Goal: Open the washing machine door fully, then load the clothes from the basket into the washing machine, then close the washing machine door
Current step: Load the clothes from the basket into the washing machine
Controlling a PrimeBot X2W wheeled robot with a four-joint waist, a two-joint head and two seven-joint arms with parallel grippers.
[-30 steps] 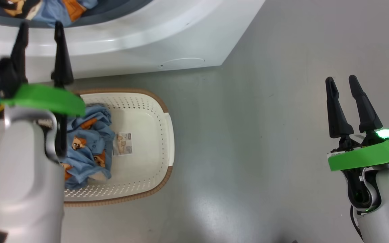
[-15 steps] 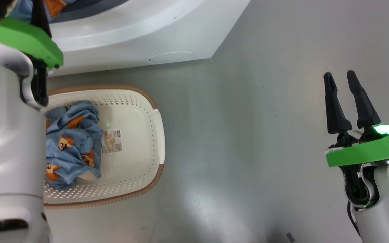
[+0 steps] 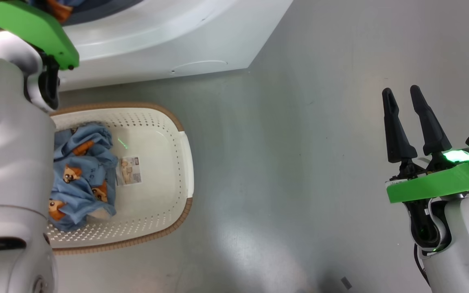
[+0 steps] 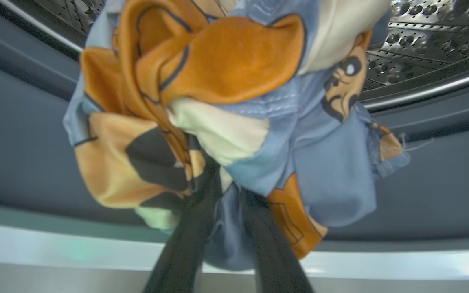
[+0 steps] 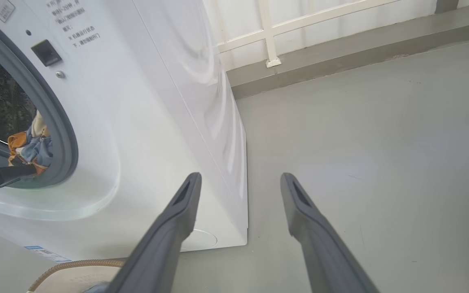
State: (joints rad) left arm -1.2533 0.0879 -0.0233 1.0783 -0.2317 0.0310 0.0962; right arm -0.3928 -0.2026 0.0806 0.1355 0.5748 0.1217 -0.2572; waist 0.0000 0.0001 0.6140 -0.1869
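My left gripper (image 4: 228, 183) is at the mouth of the washing machine (image 3: 157, 44), its fingers shut on a bunch of light-blue and orange clothes (image 4: 234, 93) that hangs over the grey gasket (image 4: 14, 142) in front of the steel drum (image 4: 421, 24). The same bunch (image 5: 31, 146) shows in the right wrist view. More clothes (image 3: 82, 175) lie in the left half of the cream basket (image 3: 185, 162) on the floor. My right gripper (image 3: 400, 90) hovers open and empty over bare floor, far right. The washing machine door is out of view.
The basket stands just in front of the washing machine, whose round service flap (image 3: 200, 67) is low on the front. Grey floor (image 3: 299, 162) stretches to the right. A white railing and a kerb (image 5: 340, 53) run behind the machine.
My left arm has gone down from above the basket into the machine's opening, and its jaws have closed on the cloth. The head camera has shifted a little. The right arm has kept still.
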